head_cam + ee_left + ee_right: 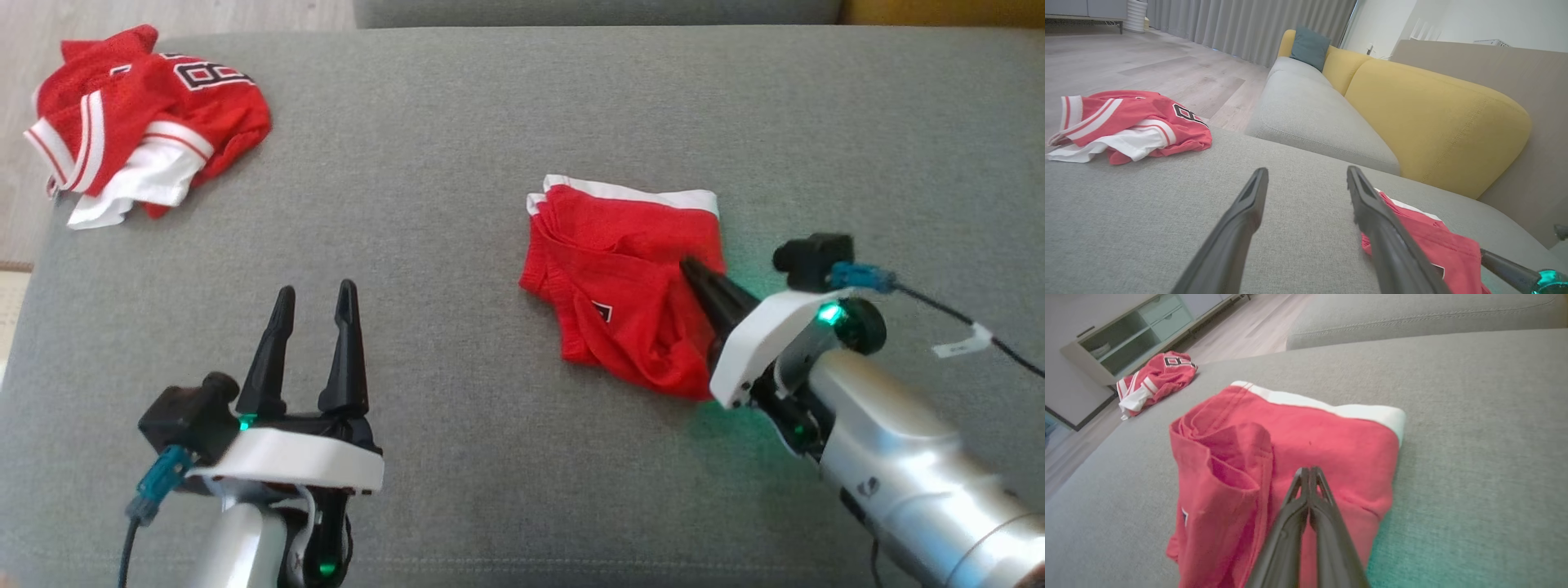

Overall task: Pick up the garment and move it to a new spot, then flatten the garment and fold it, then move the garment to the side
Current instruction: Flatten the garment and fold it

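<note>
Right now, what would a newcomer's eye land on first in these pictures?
The folded red shorts right of middle on the grey couch, the right gripper shut, tips at the cloth. Then the crumpled red jersey at the far left corner, and the open left gripper at front left.

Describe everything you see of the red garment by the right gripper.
The red garment looks like thin sports cloth, with a white band along its far edge and a small dark-and-white patch. It lies roughly folded on the grey cushion, with loose layers rumpled at its left side. The shut right gripper rests its tips on its right part.
</note>
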Controlling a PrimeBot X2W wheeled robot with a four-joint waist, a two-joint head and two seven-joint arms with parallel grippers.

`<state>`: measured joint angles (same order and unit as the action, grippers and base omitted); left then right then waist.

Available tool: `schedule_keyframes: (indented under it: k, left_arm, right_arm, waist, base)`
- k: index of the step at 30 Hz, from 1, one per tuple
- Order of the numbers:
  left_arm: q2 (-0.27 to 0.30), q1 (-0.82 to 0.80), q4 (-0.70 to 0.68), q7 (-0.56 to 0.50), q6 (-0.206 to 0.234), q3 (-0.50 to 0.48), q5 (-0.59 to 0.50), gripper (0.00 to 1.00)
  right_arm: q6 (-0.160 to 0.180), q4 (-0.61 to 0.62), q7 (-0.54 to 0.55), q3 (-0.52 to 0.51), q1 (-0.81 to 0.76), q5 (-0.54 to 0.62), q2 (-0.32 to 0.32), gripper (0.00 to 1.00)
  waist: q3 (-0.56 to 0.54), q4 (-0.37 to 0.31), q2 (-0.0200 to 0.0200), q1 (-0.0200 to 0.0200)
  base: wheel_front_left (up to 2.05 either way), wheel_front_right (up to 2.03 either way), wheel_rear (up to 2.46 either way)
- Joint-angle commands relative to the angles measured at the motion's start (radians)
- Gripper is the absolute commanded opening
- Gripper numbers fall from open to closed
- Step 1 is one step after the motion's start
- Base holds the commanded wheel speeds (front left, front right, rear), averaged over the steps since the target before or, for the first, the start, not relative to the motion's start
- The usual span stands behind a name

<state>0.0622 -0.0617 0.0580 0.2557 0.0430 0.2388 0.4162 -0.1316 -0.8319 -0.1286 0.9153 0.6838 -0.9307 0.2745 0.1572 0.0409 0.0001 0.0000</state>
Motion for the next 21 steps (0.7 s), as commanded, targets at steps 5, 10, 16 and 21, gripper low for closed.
schedule_keyframes:
  k: [5,10,16,21]
  left_arm:
    - [0.015,-0.036,-0.04,0.006,0.0,-0.033,-0.001,1.0]
    - [0.018,-0.034,-0.043,0.006,0.004,-0.037,0.001,1.0]
    - [0.019,-0.037,-0.045,0.006,0.006,-0.037,0.003,1.0]
    - [0.02,-0.038,-0.045,0.006,0.008,-0.039,0.005,1.0]
  right_arm:
    - [0.001,-0.023,-0.002,0.06,0.0,0.015,-0.033,0.0]
    - [0.001,0.007,-0.006,0.12,0.001,0.0,-0.05,0.0]
    - [0.001,0.071,-0.007,0.213,0.001,-0.018,-0.067,0.0]
    - [0.001,0.08,-0.012,0.292,0.008,-0.013,-0.084,0.0]
  waist:
    - [0.004,0.022,-0.0001,0.0]
    - [0.005,0.03,-0.0001,0.0]
    - [0.007,0.034,-0.0001,0.0]
    - [0.007,0.031,-0.0001,0.0]
  base:
    - [0.0,0.0,0.0]
    - [0.0,0.0,0.0]
    - [0.0,0.0,0.0]
    - [0.0,0.0,0.0]
